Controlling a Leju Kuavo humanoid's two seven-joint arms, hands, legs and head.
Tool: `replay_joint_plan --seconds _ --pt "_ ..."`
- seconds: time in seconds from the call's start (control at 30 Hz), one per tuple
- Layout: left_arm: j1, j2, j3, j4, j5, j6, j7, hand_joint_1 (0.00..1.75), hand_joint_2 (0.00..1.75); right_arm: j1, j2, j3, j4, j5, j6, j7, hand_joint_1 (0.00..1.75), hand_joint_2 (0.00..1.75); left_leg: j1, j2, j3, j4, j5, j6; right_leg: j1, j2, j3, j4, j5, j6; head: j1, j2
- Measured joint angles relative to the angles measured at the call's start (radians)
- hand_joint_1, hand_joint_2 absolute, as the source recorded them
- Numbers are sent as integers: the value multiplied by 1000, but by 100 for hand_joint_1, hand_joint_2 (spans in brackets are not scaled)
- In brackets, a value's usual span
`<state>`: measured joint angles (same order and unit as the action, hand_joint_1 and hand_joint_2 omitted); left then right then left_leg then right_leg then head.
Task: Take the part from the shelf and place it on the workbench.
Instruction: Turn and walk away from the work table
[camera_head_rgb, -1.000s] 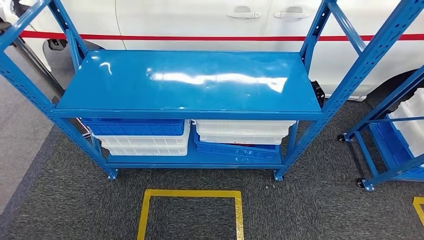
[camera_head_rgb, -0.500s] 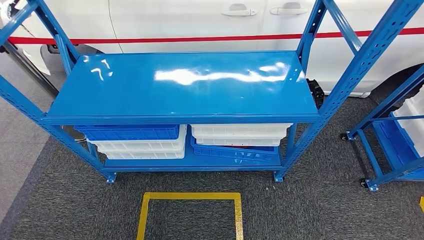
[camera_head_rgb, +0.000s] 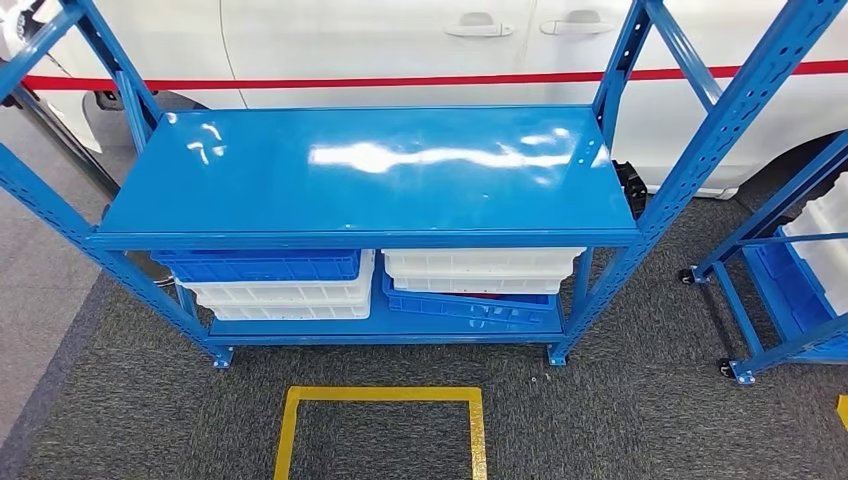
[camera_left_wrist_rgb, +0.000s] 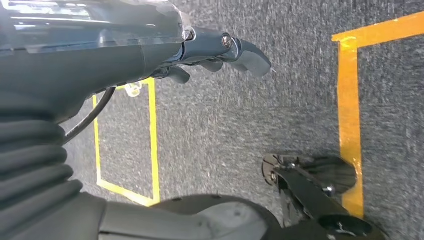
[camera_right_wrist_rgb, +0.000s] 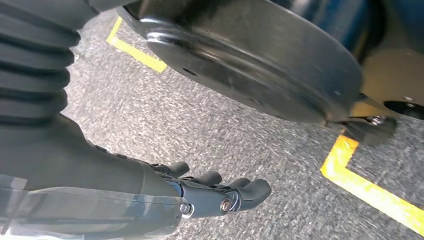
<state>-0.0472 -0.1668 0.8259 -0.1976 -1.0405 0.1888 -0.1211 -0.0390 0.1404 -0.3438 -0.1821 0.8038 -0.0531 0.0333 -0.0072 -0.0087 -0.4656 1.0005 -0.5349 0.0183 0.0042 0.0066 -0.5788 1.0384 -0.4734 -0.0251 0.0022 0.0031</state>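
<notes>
- Shelf (camera_head_rgb: 370, 175): top board bare; bins (camera_head_rgb: 280, 285) stacked on the lower level.
- Part: location cannot be determined.
- Left hand (camera_left_wrist_rgb: 220, 52) and right hand (camera_right_wrist_rgb: 215, 192): fingers loosely curled, holding nothing, above carpet.
- Progress: fits either pre-pickup or post-delivery.

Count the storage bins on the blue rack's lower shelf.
6 visible: a blue bin over two white bins on the left, two white bins over a tilted blue bin on the right. More may be hidden.

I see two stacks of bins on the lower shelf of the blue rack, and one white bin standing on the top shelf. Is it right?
Not quite. In the head view the top shelf of the blue rack carries no bin; the bins sit in two stacks on the lower shelf.
</notes>
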Motion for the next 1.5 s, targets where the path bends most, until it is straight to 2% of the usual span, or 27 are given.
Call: replay_joint_plan --seconds 0.3,0.5,0.57,0.63,0.7,1.17,1.23,1.3,1.37,1.5 --pt "6 10 -47 0 -86 113 183 0 175 -15 0 -27 -3 -7 -37 44 0 175 0 0 3 1 -1 0 0 0 4 -2 0 0 0 0" --pt "6 15 -70 0 -139 162 250 0 175 -21 3 -38 -5 -7 -50 84 0 175 0 0 6 1 -2 0 2 1 8 -3 0 0 0 0" --pt "7 16 -79 0 -151 167 242 0 87 -22 5 -45 -5 -10 -51 95 0 175 0 0 7 1 -2 0 2 1 8 -3 0 0 0 0" --pt "7 16 -84 0 -161 172 220 0 0 -24 7 -54 -5 -14 -50 104 0 87 0 0 7 1 -2 0 2 1 9 -3 0 0 0 0" --pt "7 16 -92 0 -173 175 199 0 0 -22 10 -59 -5 -15 -48 108 0 0 0 0 7 1 -2 0 2 0 9 -3 0 0 0 0" --pt "10 18 -152 0 -245 192 209 0 0 -11 16 -64 -5 4 -26 117 0 0 0 0 6 0 -2 0 0 0 8 -3 0 0 0 0" --pt "11 18 -155 0 -249 192 211 0 0 -9 16 -64 -5 10 -26 118 0 87 0 0 6 0 -2 0 0 0 8 -3 0 0 0 0" --pt "11 18 -158 0 -250 192 211 0 87 -8 16 -64 -5 15 -27 112 0 175 0 0 6 0 -2 0 0 0 8 -3 0 0 0 0" --pt "11 18 -160 0 -251 191 210 0 175 -7 16 -64 -5 20 -29 101 0 175 0 0 6 1 -2 0 0 0 8 -3 0 0 0 0" --pt "12 18 -162 0 -260 186 211 0 175 -7 16 -63 -5 39 -53 69 0 175 0 0 6 1 -2 0 -1 0 8 -3 0 1 0 0"
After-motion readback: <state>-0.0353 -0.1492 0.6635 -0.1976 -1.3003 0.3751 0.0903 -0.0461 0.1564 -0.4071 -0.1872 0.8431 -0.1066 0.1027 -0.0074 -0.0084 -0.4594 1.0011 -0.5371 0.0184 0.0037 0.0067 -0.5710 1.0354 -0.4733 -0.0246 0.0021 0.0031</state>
